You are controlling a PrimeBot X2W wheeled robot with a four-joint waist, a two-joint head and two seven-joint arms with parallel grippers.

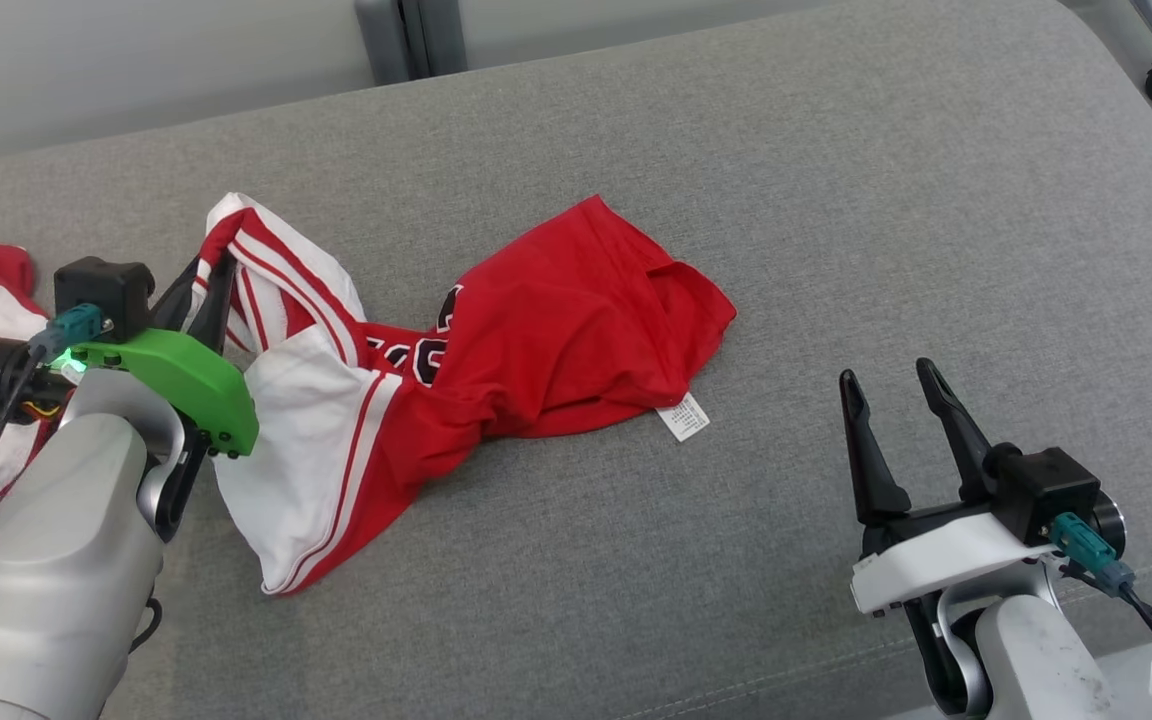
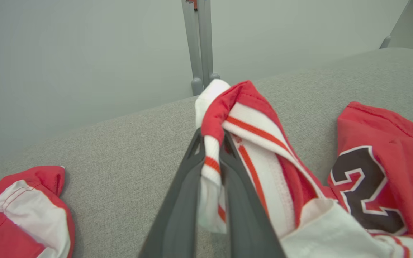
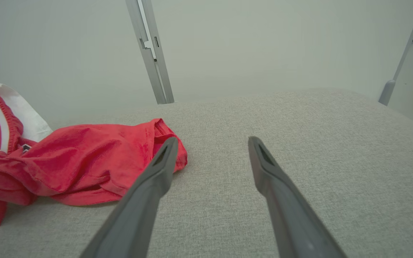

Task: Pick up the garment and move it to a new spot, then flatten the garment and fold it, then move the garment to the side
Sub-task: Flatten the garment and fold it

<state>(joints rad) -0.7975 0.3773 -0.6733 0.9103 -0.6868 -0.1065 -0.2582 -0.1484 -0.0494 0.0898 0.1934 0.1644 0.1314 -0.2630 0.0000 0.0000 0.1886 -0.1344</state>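
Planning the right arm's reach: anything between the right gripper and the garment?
Nothing visible. Only bare grey cushion lies between the open right gripper and the red hem of the garment. The white care label lies at that hem. The left gripper is shut on the striped far end.

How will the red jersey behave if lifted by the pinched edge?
Likely floppy: the jersey lies crumpled in soft folds, so it should drape from the left gripper. Probably light. Only a narrow bunch of it is pinched, so it may slip.
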